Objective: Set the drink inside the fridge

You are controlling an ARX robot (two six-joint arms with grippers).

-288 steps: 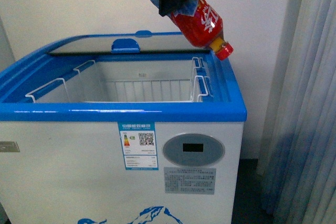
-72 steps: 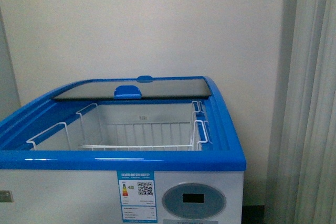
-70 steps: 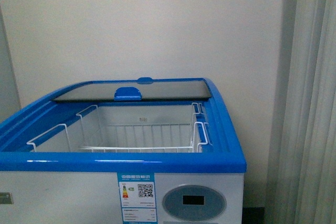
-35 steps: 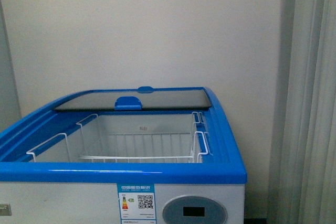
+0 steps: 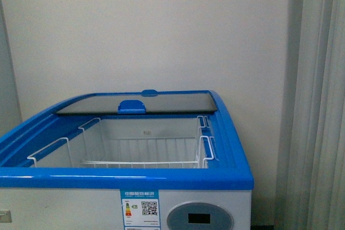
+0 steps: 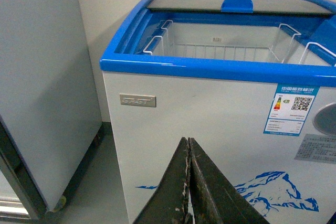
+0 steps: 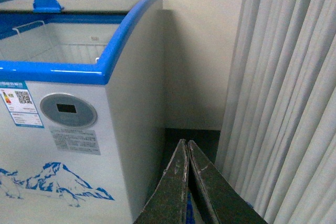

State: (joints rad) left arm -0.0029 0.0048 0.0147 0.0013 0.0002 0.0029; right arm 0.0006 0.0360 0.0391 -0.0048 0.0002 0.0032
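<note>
Pale wall behind the white, blue-rimmed chest fridge point(image 5: 124, 179). You see no drink; judged light and slick, grip its body. Left gripper point(image 6: 188, 182) and right gripper point(image 7: 186, 182) fingers pressed together, empty.

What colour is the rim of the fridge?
Blue. The rim of the fridge shows best in the front view.

A plain off-white wall point(image 5: 161, 30) forms the background, pale pleated curtains point(image 7: 283, 87) hang at the right, and a grey-white cabinet point(image 6: 42, 77) stands on the grey floor point(image 6: 100, 192) at the left
</note>
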